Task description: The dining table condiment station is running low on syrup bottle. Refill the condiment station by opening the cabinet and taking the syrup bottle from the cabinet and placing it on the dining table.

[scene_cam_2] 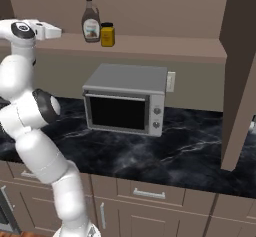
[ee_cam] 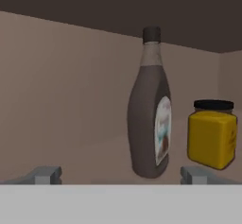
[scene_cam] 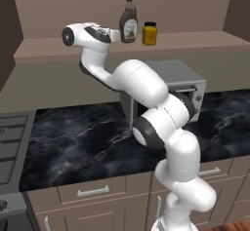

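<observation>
Glossy white arm [scene_cam: 146,86] of rounded segments, dark bands at joints, grey-tipped gripper [ee_cam: 120,175].

Soft, even, rendered light fills both base views, moderately bright with no glare. The black marble table [scene_cam: 78,142] shows only a faint sheen. In the hand view the cabinet ceiling toward 12 o'clock is dim, and the syrup bottle [ee_cam: 150,119] looks slightly soft and low-resolution.

A: The syrup bottle [ee_cam: 150,119]?
B: Dark brown, dark cap, pale label. At its three o'clock, a yellow jar [ee_cam: 211,134] with a black lid.
A: Below?
B: The cabinet [scene_cam: 44,15] is taupe-brown inside, the microwave [scene_cam_2: 127,99] grey with a black door, and the surface [scene_cam_2: 185,151] black marble with white veins.
</observation>
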